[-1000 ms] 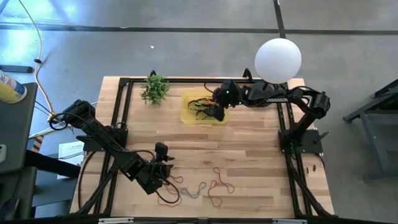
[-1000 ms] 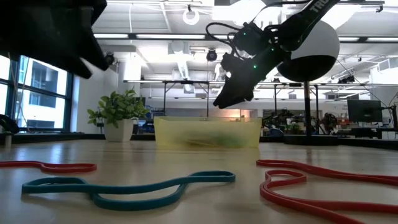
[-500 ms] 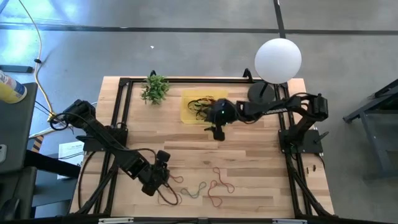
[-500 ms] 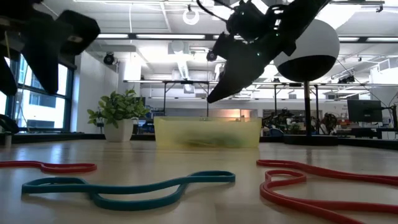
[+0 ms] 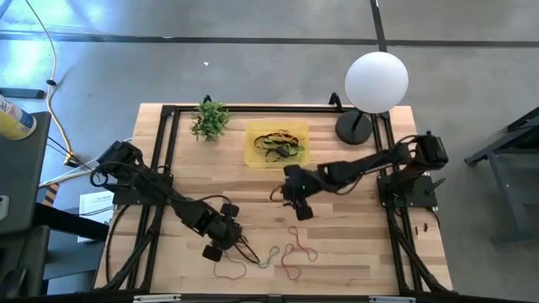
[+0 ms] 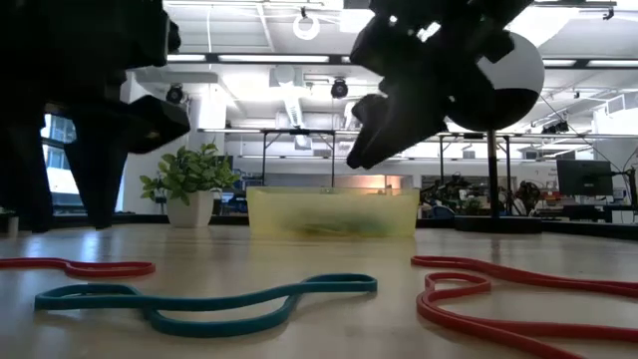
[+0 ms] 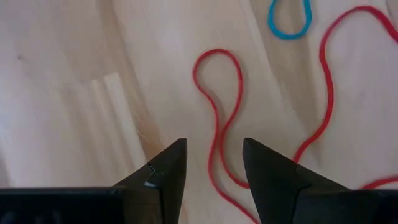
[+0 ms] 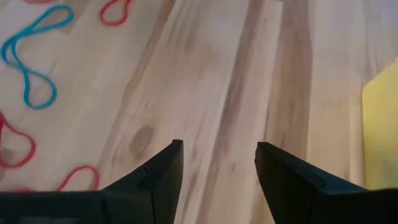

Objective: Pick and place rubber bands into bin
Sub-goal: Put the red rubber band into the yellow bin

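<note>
Down at the near side of the table (image 5: 337, 236), the left gripper (image 5: 221, 242) hangs low over the wood with its two fingers (image 7: 163, 174) parted and nothing between them; a red band (image 7: 224, 118) runs up from the gap just ahead of the tips, and a teal band (image 7: 290, 17) lies farther out beyond it. The right gripper (image 5: 300, 204) sits above bare planks mid-table, its fingers (image 8: 163, 169) likewise spread and empty. Ahead of it and to one side lie the loose rubber bands (image 5: 286, 252), a teal loop (image 8: 30, 56) and red ones (image 8: 18, 149), well clear of its tips. The bin (image 5: 276, 145) stands behind the right gripper, toward the far edge, with several dark and coloured bands already inside. A green plant (image 5: 210, 120) is just beside the bin, and a white globe lamp (image 5: 376, 82) stands at the far right corner.
</note>
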